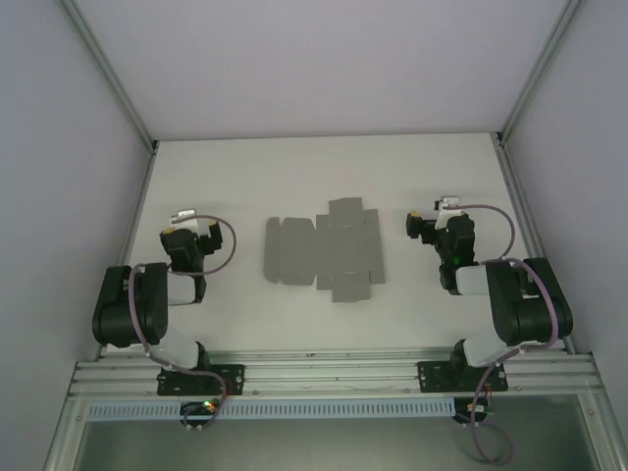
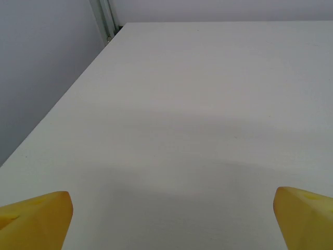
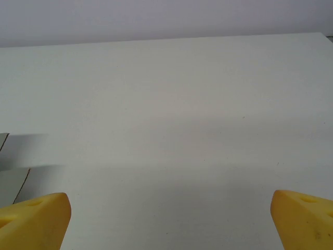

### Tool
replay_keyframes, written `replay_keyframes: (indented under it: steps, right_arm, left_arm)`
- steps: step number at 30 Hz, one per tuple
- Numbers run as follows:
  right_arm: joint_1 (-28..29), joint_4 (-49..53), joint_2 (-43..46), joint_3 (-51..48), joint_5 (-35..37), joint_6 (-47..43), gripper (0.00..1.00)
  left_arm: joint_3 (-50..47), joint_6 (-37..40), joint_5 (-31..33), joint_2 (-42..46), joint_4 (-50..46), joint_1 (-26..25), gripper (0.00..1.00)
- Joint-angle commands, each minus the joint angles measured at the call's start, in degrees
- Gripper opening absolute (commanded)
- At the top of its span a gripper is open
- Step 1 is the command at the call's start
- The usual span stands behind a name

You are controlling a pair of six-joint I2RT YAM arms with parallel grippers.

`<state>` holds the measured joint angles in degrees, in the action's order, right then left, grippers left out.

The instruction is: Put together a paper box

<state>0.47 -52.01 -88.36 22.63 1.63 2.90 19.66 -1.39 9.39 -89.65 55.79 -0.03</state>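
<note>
A plain white table (image 1: 294, 167) sits inside a booth with pale grey walls (image 1: 324, 59) behind it and on both sides. Metal posts (image 1: 108, 69) slant up from the table's two far corners. A ribbed aluminium rail (image 1: 334, 371) crosses the near edge, with a slotted strip (image 1: 324, 407) just below it.

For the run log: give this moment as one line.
box: flat sheet, unfolded | left end effector: open, empty, left of box | right end effector: open, empty, right of box | contact: none
</note>
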Motion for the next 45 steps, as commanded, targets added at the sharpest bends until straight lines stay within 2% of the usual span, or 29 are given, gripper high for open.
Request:
replay_keyframes:
  steps: [1,15,18,26,30,32,36,40,42,45]
  right_arm:
    - [-0.29,0.7,-0.06,0.55,-0.66,-1.0,1.0]
    - [-0.28,0.83,-0.13,0.66,-0.75,-0.96,1.0]
    - [-0.29,0.9,-0.07,0.66,-0.74,-0.96,1.0]
    - [-0.38,0.79,0.11,0.55,-0.86,-0.88,1.0]
    - [-0.38,10.16,5.35,3.46,-0.79,-1.02,0.99]
    - [-0.07,15.56,8.02,4.9,-0.64,-1.3,1.0]
    - [1.73,30.13,16.43,10.3,1.8,2.15,1.0]
    - [6.56,50.66,19.89,19.64,2.5,8.64,1.0]
    - [10.04,58.2,18.84,23.16,1.4,13.92,0.96]
    - [14.98,63.3,14.9,25.86,-5.03,19.17,0.82]
  left_arm:
    - [1.17,1.01,0.28,-0.27,0.89,-0.25,1.0]
    - [2.08,2.02,-3.15,-0.27,-0.97,-0.18,1.0]
    - [2.55,2.53,-6.19,-0.18,-1.95,0.16,1.0]
    - [2.6,2.34,-6.98,-0.02,-2.17,0.52,1.0]
    - [4.38,1.86,-5.81,6.57,-10.5,0.53,1.0]
    - [6.21,0.7,-4.01,11.57,-18.41,0.51,1.0]
    - [13.28,-8.36,-5.8,19.99,-39.07,-0.44,1.0]
    - [17.49,-15.62,-8.56,23.06,-52.87,-5.38,1.0]
    - [17.5,-19.57,-10.16,22.94,-55.22,-8.83,1.0]
    - [17.46,-24.31,-14.14,20.65,-55.83,-12.96,1.0]
